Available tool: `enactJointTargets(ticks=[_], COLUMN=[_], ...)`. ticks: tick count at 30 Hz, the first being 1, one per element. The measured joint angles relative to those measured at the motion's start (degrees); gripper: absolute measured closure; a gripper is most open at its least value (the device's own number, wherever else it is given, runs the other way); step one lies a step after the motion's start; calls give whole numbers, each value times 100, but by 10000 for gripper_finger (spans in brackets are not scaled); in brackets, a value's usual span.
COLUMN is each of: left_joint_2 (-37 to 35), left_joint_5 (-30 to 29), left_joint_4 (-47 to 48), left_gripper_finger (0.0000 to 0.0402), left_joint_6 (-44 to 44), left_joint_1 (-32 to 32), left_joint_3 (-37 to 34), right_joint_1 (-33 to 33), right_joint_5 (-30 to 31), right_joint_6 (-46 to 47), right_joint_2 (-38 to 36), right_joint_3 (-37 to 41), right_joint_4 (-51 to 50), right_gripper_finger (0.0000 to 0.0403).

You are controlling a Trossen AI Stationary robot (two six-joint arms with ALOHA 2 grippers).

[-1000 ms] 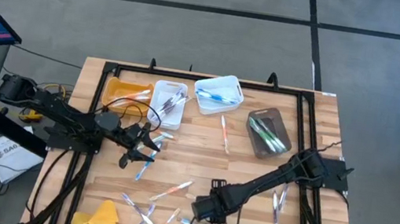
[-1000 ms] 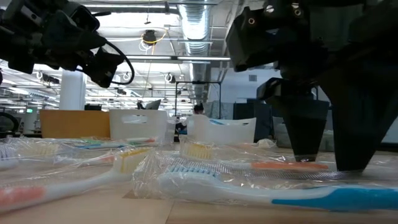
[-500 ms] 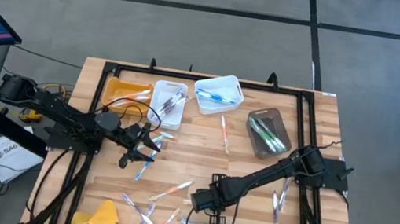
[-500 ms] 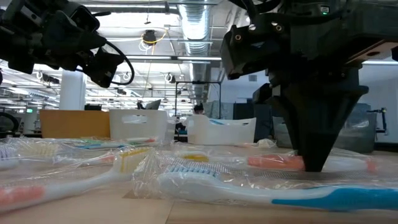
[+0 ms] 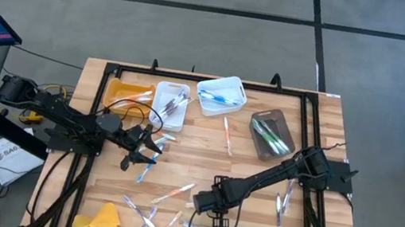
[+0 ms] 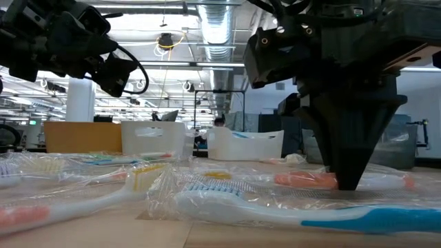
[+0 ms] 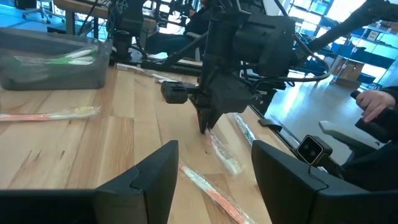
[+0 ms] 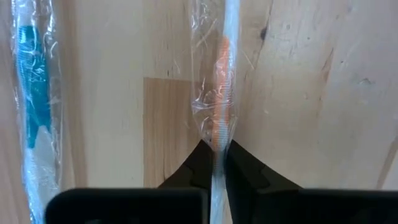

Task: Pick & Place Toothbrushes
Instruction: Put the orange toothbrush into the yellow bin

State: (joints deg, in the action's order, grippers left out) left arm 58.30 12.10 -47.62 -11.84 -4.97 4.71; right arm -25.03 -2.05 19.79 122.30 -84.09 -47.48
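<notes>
A: From above, where's the right gripper [image 5: 202, 204]?
B: Down on the table, well in front of the white bin [image 5: 221, 95], among loose toothbrushes. The left gripper [image 5: 143, 143] hangs nearer that bin, fingers apart, empty.

A: And level with the table?
B: Its dark fingertips [image 6: 348, 180] pinch a wrapped orange-handled toothbrush [image 6: 303, 180], tips at the wood so the thin handle can't slip.

A: Its own wrist camera?
B: Clenched on that orange toothbrush [image 8: 222, 93], wrapper bunched.

A: Changed since a second back?
B: Yes: then the fingers stood wide; now they're closed.
</notes>
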Motion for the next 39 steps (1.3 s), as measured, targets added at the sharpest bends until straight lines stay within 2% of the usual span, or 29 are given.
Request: enactJointTargets(ticks=[5,11,16,22,26,29,34,39], left_joint_2=[0,0,0,0,-4,-4,-9,-7], left_joint_5=[-2,-2,-9,-166,-166,-168,-170,-177], left_joint_4=[0,2,2,-6,-284,-777,-1466,-1694], left_gripper_finger=[205,205,205,205,205,205,205,205], left_joint_6=[0,0,36,299,676,1028,1680,2293], left_joint_1=[0,0,0,0,0,0,0,-88], left_joint_3=[0,0,0,0,0,0,0,2], right_joint_1=[56,147,201,179,129,181,405,663], right_joint_5=[-10,217,764,1868,2804,3144,3156,3011], right_joint_6=[-73,-135,-70,-152,-625,-1392,-2983,-3502], right_joint_2=[-71,-345,-936,-1602,-1852,-1923,-1891,-1886], right_joint_3=[-26,37,0,-7,-7,-15,-17,-17], right_joint_4=[-138,-481,-762,-657,-48,840,2331,2925], right_gripper_finger=[377,392,382,382,386,382,379,387])
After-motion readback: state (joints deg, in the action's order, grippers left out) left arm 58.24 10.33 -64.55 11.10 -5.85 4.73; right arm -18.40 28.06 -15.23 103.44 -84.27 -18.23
